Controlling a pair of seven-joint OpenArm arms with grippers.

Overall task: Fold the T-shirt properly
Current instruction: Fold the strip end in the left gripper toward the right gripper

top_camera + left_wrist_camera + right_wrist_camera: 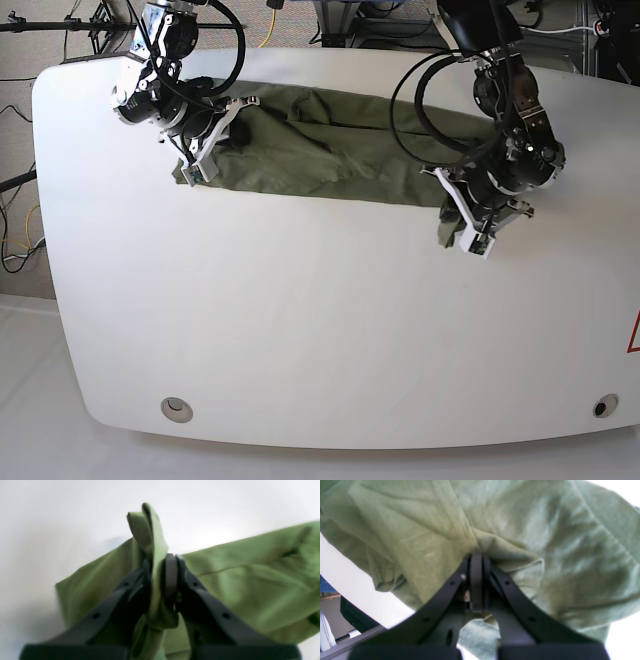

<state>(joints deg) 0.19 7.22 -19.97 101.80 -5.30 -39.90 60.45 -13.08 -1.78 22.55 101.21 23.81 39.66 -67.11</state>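
T-shirt [310, 150]: plain olive green, no pattern | surface [320, 330]: plain white | left gripper [160, 580]: black | right gripper [476, 580]: black

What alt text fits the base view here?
Two robot arms hold an olive-green T-shirt stretched across the far part of a white table, the right gripper and left gripper each clamping one end.

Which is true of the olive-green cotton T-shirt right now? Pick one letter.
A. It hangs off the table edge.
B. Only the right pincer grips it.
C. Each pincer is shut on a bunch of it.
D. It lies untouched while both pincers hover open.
C: the left pincer and the right pincer each pinch a fold of the olive-green cotton T-shirt, which lies stretched between them on the white table.
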